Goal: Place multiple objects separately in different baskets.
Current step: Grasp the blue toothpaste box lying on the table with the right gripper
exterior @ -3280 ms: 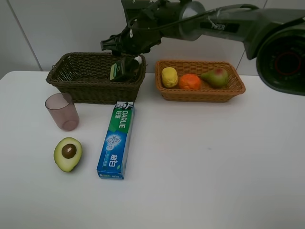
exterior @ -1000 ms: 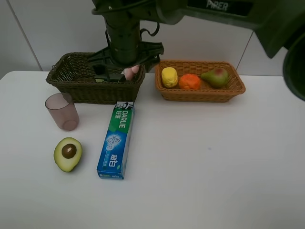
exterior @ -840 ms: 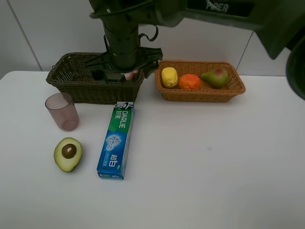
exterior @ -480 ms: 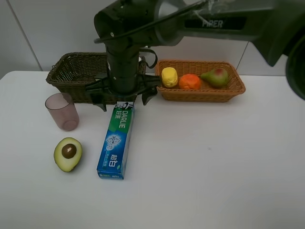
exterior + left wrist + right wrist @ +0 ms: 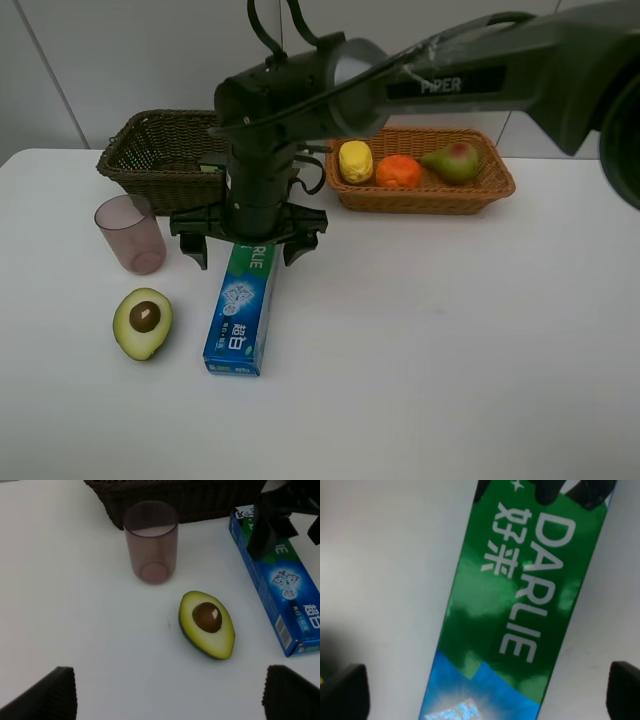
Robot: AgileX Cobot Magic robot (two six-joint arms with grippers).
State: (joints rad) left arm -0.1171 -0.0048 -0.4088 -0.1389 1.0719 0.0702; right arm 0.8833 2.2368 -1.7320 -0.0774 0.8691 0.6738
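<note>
The right claw (image 5: 246, 252) is hanging wide open over the box (image 5: 238, 325), whose green end is lying on the counter (image 5: 450, 350) between its fingers, while the left claw (image 5: 170, 700), also wide, is facing the avocado (image 5: 207, 625).

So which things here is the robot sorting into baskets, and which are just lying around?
Part of the job: lemon, orange, pear, halved avocado, toothpaste box, mauve cup, dark basket, light basket.
Just lying about: nothing I can see, only the white table.
</note>
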